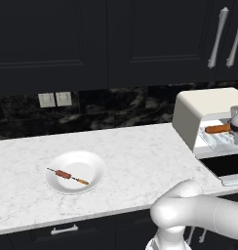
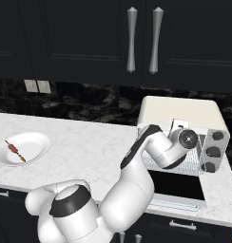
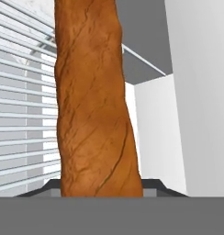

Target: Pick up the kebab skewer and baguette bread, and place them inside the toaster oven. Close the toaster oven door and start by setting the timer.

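My pincer (image 2: 177,137) reaches into the open toaster oven (image 1: 208,105), jaws set narrow around the baguette bread (image 3: 95,105), which hangs over the wire rack (image 3: 22,119). I judge the loaf light, stiff and rough-crusted, unlikely to slip; mid-length is the balanced place to hold it. The kebab skewer (image 1: 67,175) lies on the white plate (image 1: 94,163) on the surface (image 1: 130,161), thin and light, best pinched at the meat chunks
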### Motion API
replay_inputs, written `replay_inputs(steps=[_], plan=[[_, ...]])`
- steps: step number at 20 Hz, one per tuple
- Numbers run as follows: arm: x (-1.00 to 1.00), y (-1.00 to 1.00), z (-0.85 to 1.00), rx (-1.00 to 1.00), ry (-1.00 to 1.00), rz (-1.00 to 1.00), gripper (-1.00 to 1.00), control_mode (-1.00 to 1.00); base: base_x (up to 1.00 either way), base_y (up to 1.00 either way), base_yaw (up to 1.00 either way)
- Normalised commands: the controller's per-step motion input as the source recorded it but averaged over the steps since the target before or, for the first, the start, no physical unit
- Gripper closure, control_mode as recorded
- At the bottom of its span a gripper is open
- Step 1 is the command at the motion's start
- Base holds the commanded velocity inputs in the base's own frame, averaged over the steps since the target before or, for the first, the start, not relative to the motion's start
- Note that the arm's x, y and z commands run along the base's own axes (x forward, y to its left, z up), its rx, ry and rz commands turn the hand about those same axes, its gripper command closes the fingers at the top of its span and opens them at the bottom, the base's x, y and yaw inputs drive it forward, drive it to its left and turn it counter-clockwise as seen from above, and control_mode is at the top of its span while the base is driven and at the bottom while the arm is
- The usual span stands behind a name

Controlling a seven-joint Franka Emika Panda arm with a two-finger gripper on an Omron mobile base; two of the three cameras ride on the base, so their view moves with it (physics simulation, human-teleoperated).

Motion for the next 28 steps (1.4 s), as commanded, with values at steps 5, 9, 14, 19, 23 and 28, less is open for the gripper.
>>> replay_inputs(steps=[5,9,14,19,23,28], plan=[[0.02,0.0,0.0,0.0,0.0,0.0,-1.0,-1.0,0.0,0.0,0.0],[0.0,0.0,0.0,0.0,0.0,0.0,-1.0,-1.0,0.0,0.0,0.0],[-0.13,-0.02,0.0,0.0,0.01,0.0,-1.0,-1.0,0.0,0.0,0.0],[-0.77,-0.02,0.06,0.0,0.11,0.0,-1.0,-1.0,0.0,0.0,0.0],[-0.27,0.0,0.29,0.0,0.06,0.0,-1.0,-1.0,0.0,0.0,0.0],[0.01,0.14,0.43,0.0,0.11,0.02,-1.0,-1.0,0.0,0.0,0.0]])
